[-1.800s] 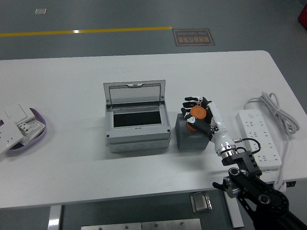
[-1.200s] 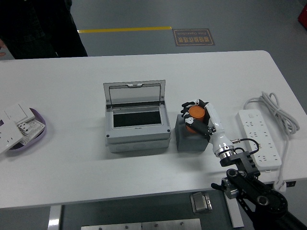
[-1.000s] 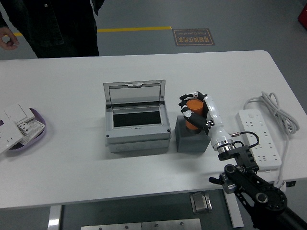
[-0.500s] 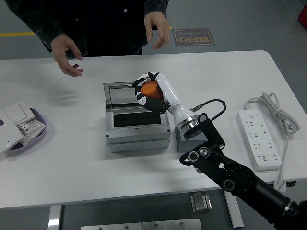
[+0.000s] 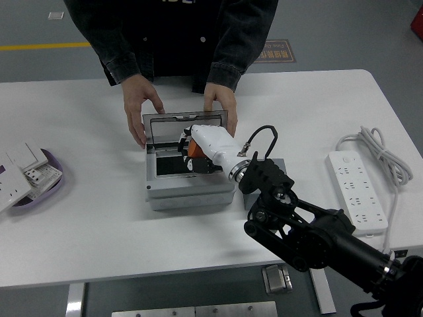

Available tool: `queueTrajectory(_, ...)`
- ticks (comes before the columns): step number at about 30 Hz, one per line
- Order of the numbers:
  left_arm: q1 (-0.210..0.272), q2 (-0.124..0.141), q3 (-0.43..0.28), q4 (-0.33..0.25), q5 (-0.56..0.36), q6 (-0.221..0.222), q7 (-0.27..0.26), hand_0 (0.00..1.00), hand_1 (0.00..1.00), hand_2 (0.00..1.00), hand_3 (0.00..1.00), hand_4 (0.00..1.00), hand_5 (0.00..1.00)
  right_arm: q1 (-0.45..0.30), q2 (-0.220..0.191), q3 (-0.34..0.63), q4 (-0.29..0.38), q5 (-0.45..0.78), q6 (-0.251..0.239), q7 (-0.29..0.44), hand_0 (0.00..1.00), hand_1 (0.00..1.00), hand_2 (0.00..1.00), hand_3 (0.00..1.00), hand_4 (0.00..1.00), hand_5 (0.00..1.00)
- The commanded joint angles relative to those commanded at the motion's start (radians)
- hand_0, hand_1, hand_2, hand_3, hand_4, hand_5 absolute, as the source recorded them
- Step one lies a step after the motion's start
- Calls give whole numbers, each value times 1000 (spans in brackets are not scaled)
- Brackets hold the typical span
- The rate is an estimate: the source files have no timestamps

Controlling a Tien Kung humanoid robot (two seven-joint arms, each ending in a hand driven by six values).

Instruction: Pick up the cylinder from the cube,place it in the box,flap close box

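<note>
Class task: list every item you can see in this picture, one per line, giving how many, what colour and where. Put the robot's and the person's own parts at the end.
table: one, white, fills most of the view.
box: one, grey, table centre, clear lid standing open at its far side.
cylinder: one, orange, over the open box, mostly hidden by the right hand.
cube: one, dark grey, right of the box, largely hidden by the arm.
power strip: one, white, right side of the table, cable coiled behind it.
tray: one, purple, left edge, holding white switch plates.
right hand: one, white and black, shut on the cylinder over the box.
person's hands: two, bare, at the lid's far corners; dark sleeves.
</note>
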Motion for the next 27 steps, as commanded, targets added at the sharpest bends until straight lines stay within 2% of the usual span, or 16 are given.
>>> queueTrajectory(6, -2, 0, -2, 0, 4, -1, -1, 604, 586, 563, 604, 669, 276, 14, -2, -42, -13, -30, 12, 33, 2, 136, 255, 228, 2, 2)
queueTrajectory(7, -2, -1, -1, 0, 4, -2, -1, 604, 586, 564, 605, 669, 278, 13, -2, -43, -13, -31, 13, 45, 11, 233, 312, 270, 2, 2)
queueTrajectory(13, -3, -1, -1, 0, 4, -1, -2, 604, 586, 564, 605, 669, 278, 11, -6, -37, -12, -33, 12, 81, 11, 233, 312, 270, 2, 2)
queueTrajectory(14, -2, -1, -1, 0, 4, -1, -2, 604, 586, 563, 604, 670, 279, 10, -7, -38, -13, -34, 11, 83, 610, 604, 554, 577, 588, 2)
queueTrajectory(19, -3, -2, 0, 0, 4, -1, -2, 604, 586, 563, 604, 670, 279, 9, -9, -44, -14, -62, -6, 90, 610, 604, 554, 577, 588, 2)
queueTrajectory(20, -3, -2, 0, 0, 4, -1, -2, 604, 586, 563, 604, 670, 281, 9, -9, -46, -14, -64, -12, 94, 686, 652, 626, 663, 579, 55)
queueTrajectory(27, -6, -1, 1, 0, 6, -2, -3, 604, 586, 564, 604, 670, 281, 5, -11, -43, -16, -50, -37, 111, 701, 644, 621, 663, 569, 61)
